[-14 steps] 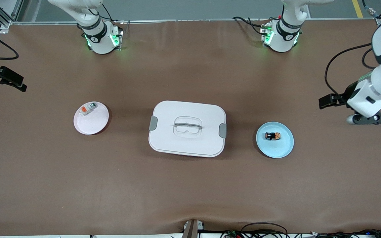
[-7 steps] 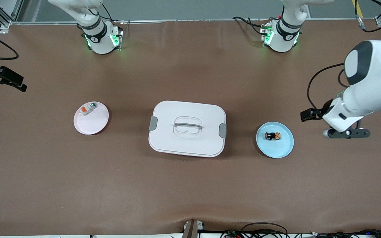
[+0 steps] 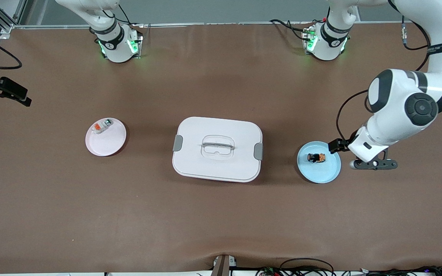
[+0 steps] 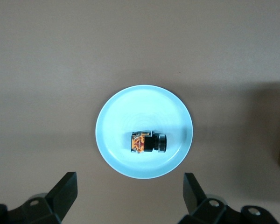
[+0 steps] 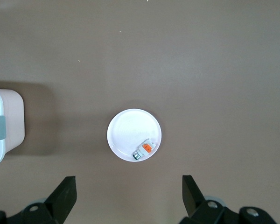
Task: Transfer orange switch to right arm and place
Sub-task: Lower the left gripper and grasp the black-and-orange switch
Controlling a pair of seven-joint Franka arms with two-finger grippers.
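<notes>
Open air above orange switch (image 4: 147,142) on blue plate (image 4: 116,121); nothing crowding.

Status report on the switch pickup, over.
Left gripper open above blue plate. Right gripper open, waiting. Switch on plate. Nothing in the way.

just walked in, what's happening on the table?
The left gripper, open, hangs by the blue plate that holds the orange switch; nothing is picked up yet. The right gripper waits open, high above the white plate with a white-and-orange block. A closed white box sits between the plates.
</notes>
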